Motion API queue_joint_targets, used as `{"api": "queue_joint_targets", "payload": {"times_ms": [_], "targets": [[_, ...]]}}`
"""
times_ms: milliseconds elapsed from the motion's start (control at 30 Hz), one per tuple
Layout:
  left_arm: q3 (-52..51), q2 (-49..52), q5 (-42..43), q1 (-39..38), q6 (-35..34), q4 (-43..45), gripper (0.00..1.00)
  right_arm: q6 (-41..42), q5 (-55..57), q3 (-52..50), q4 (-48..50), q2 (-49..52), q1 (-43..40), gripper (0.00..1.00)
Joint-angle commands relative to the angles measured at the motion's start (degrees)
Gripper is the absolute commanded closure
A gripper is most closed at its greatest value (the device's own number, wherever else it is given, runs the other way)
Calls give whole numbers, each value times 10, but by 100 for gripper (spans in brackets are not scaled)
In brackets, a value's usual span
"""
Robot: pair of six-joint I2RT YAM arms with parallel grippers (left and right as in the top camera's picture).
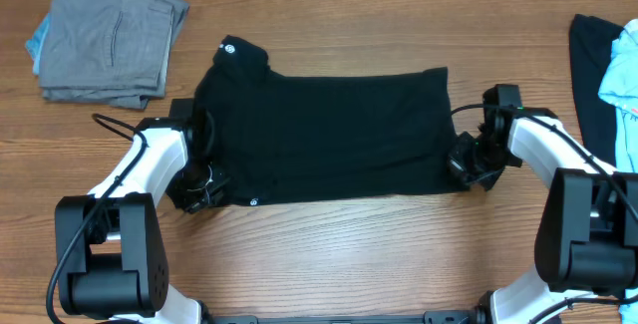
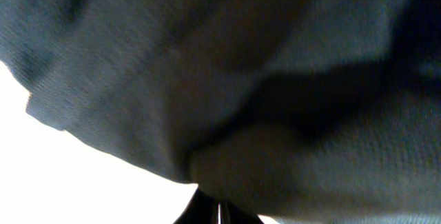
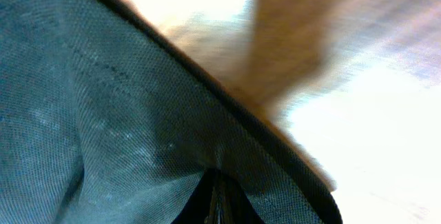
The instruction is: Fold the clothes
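The clothes in play are a black shirt point(image 1: 329, 135) lying flat across the middle of the table, with a small round white logo point(image 1: 229, 49) at its far left corner. My left gripper point(image 1: 204, 179) is shut on the shirt's near left corner. My right gripper point(image 1: 462, 162) is shut on its right edge. In the left wrist view dark shirt fabric point(image 2: 275, 79) fills most of the frame and bunches into the left gripper point(image 2: 220, 214). In the right wrist view the shirt's weave point(image 3: 103, 127) runs down into the right gripper point(image 3: 219, 207), with its hem edge beside bare wood.
A folded grey stack point(image 1: 110, 35) with a light blue piece point(image 1: 38, 37) under it lies at the back left. A black garment point(image 1: 590, 75) and a light blue one point(image 1: 623, 75) lie at the right edge. The wooden table point(image 1: 329, 254) shows in front of the shirt.
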Motion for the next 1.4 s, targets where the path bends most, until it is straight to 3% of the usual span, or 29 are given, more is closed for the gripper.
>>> {"api": "queue_joint_targets", "payload": {"times_ms": [0,433,833,1200,1267,1300,1333,1367], "targets": [[-6,5,2,2,13,8,96,14,39,-2,-19,18,-24,96],[-6,6,-10,9,11,56,96,40,43,-87,-15,-22,-57,96],[4,6,-67,76,-3,3,96,37,80,-87,-34,-153,-58,96],[170,-5,-100,64,-50,-186,96,21,79,-43,-68,-218,-58,94],[199,-19,-99,47,-47,-210,96,14,75,-28,-77,-238,-58,79],[209,-27,-91,36,-41,-215,96,-10,60,-23,-76,-245,-57,44],[216,-34,-73,24,-32,-215,93,-41,37,-18,-74,-253,-56,17],[218,-38,-52,13,-26,-212,84,-63,12,-14,-74,-259,-57,8]]}}
